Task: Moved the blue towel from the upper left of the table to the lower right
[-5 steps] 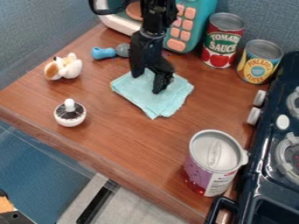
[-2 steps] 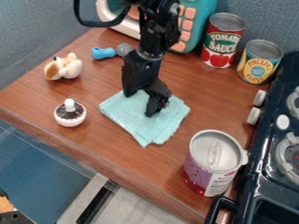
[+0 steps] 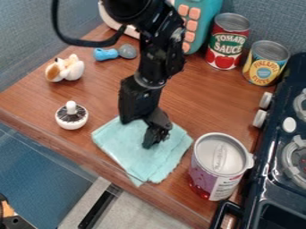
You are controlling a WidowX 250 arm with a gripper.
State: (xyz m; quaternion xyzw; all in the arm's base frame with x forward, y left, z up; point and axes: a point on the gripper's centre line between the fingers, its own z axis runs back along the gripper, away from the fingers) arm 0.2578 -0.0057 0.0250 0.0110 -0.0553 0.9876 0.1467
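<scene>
The black gripper [image 3: 137,134] hangs down over the light blue towel [image 3: 113,141], with its tips at the cloth and standing apart. One finger is at the towel's upper left part and the other nearer its middle. The towel lies mostly flat on the wooden table, its lower corner at the front edge and its right corner close beside the purple-labelled can. The arm hides part of the towel's upper side.
The purple-labelled can [image 3: 220,167] stands right of the towel, next to the stove [image 3: 275,179]. A toy mushroom [image 3: 71,116] and a white-brown toy [image 3: 64,69] are at left. Tomato can [image 3: 227,42], pineapple can [image 3: 265,63] and a blue-handled toy [image 3: 106,54] are farther back.
The gripper has moved down the view toward the table's front edge, and the towel has slid along with it, from near the toy microwave to beside the purple-labelled can.
</scene>
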